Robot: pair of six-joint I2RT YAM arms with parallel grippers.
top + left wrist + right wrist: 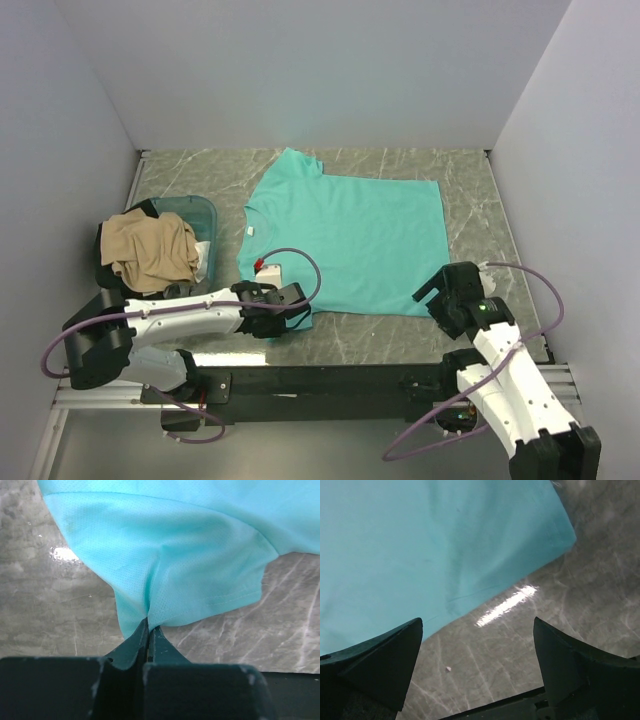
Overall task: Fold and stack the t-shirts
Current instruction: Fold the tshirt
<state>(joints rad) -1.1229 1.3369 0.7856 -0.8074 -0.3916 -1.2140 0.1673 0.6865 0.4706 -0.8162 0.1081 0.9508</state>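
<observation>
A teal t-shirt lies spread flat on the marble table, neck with white label to the left, hem to the right. My left gripper is shut on the near sleeve of the teal t-shirt, its fingertips pinching a fold of the cloth. My right gripper is open and empty, at the shirt's near right hem corner, one finger over the cloth's edge. A tan t-shirt lies crumpled on top of dark shirts in the tub at the left.
A translucent bluish tub stands at the left, holding the crumpled shirts. White walls close in the table on the left, back and right. The black rail of the arm bases runs along the near edge.
</observation>
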